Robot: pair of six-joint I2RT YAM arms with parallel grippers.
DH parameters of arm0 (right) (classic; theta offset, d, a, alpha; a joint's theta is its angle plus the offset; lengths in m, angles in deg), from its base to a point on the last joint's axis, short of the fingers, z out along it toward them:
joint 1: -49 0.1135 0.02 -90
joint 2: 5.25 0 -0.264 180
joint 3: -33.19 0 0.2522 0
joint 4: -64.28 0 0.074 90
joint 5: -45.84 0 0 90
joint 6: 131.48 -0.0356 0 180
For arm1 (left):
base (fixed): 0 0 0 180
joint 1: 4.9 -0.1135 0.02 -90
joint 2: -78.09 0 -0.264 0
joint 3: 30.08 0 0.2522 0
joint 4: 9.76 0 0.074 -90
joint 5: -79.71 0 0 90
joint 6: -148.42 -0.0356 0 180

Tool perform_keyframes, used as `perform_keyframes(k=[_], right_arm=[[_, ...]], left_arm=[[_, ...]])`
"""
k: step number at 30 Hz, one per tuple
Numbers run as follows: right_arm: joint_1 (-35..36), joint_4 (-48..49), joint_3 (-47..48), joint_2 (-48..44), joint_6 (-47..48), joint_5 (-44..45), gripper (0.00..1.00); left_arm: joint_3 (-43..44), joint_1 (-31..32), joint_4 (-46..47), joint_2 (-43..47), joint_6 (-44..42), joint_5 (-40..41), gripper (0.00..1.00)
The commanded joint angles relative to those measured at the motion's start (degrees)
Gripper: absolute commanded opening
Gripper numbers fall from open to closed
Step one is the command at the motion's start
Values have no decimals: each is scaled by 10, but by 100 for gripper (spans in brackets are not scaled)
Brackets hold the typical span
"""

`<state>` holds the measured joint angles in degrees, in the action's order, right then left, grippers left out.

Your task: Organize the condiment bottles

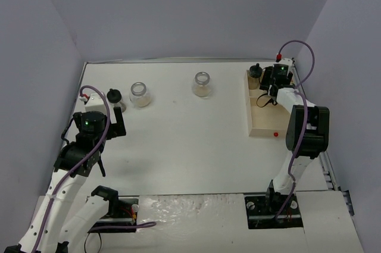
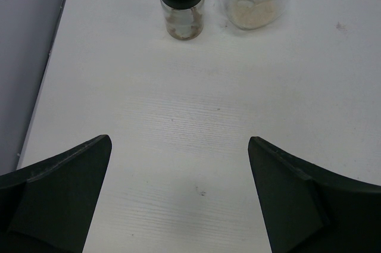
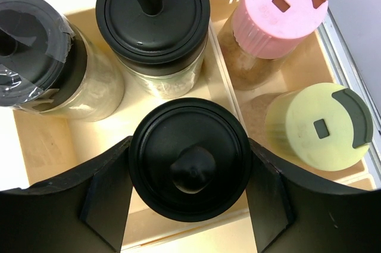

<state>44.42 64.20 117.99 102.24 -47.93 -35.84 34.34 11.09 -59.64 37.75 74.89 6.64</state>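
The tray (image 3: 36, 140) is seen to be pale, matt wood. Inside the tray, glossy black plastic is shown by the nearest black cap (image 3: 190, 158) and ribbed matt plastic by the pink cap (image 3: 280, 9). Outside the tray, a clear glass jar (image 2: 253, 6) is rimmed in shiny metal.

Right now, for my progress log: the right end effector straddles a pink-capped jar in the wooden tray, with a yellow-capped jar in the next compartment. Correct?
Wrong cap colour. The right wrist view shows the right end effector straddling a black-capped jar in the wooden tray; the pink-capped jar stands free beside the yellow-capped jar in the next compartment.
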Motion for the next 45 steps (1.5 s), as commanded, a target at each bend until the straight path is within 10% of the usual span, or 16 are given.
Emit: perform_keyframes(k=[1, 7, 13, 25, 37, 45], right_arm=[[-4, 67, 8, -16, -8, 38, 7], [-4, 64, 4, -20, -14, 23, 59], [-3, 56, -9, -66, -28, 4, 82], [1, -47, -21, -269, -64, -124, 100], [26, -106, -165, -596, -125, -292, 100], [28, -115, -195, -652, -143, -344, 100]], left_arm=[[16, -4, 22, -4, -4, 0, 97], [16, -4, 22, -8, -4, 0, 97], [15, -4, 21, -13, -4, -2, 97], [32, -12, 26, -62, 18, -15, 97], [185, -134, 82, -319, 58, -113, 97], [300, -157, 100, -502, 57, -117, 97]])
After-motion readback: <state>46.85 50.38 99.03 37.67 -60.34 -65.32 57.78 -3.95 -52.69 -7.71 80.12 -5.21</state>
